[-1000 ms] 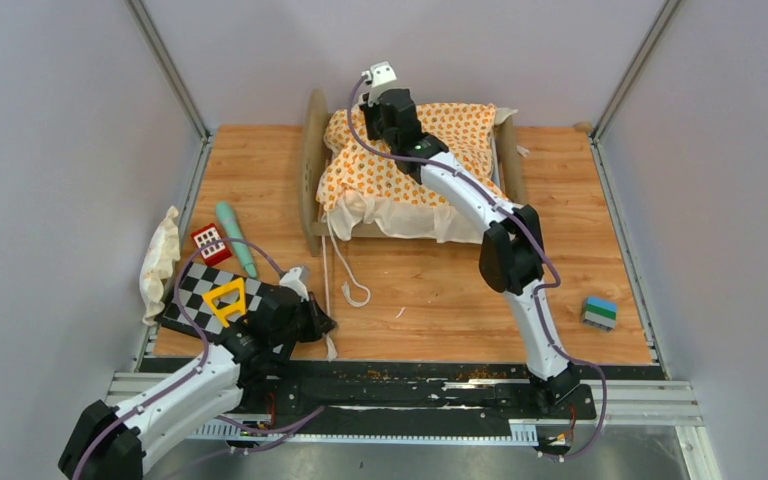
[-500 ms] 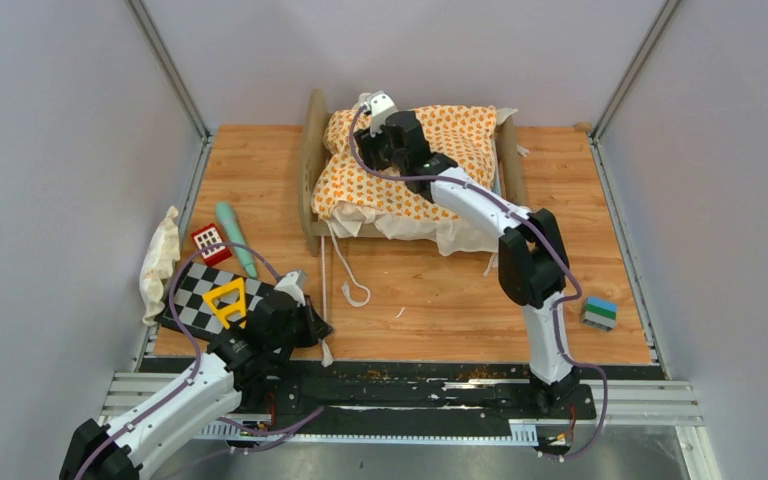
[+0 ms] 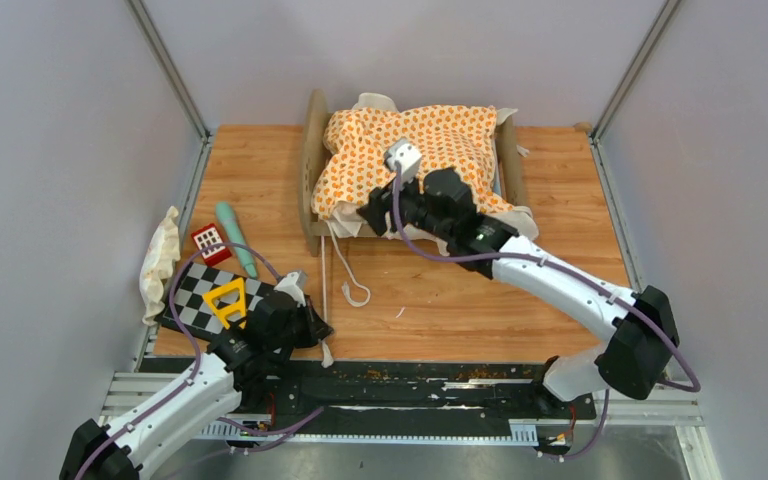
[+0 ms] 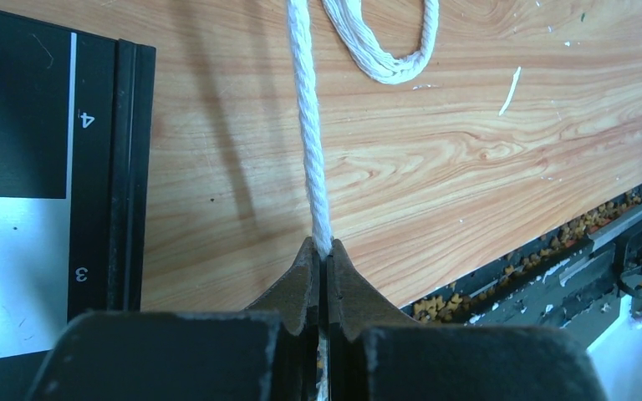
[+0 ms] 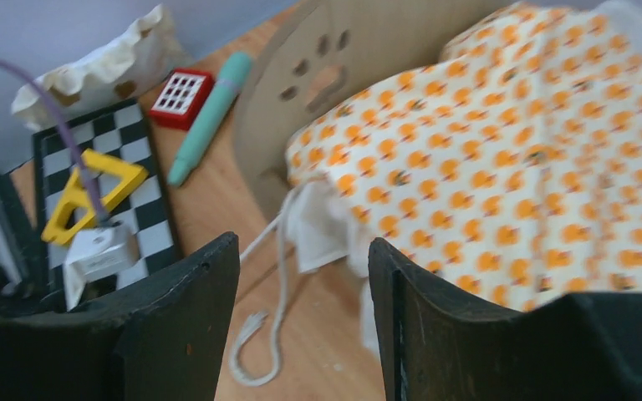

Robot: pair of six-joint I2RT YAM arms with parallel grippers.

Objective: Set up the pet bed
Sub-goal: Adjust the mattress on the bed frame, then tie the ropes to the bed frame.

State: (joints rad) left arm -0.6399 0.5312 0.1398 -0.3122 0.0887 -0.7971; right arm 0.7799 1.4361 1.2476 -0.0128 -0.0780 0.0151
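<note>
At 9 o'clock on the wooden surface [image 3: 440, 300], the small white pillow [image 3: 160, 260] lies crumpled against the left wall, well apart from the bed. At about 7 o'clock, just beside the checkered board [image 3: 192, 300], the left jaws are clenched on the white tie cord [image 4: 311, 159], which runs taut from their tips away across the surface toward the bed.

The pet bed [image 3: 312, 170] stands at 12 o'clock against the back wall, and the orange-patterned cushion [image 3: 430, 140] lies on it between the two end boards. The cushion is rumpled, and its cream edge spills over the near rail at 6 o'clock of the frame. The right jaws stand released with nothing between them, hovering by the cushion's near left corner.

By my reading the job is partly done. The cushion is on the frame, but it needs smoothing, one tie lies loose, and the pillow has yet to be placed.
</note>
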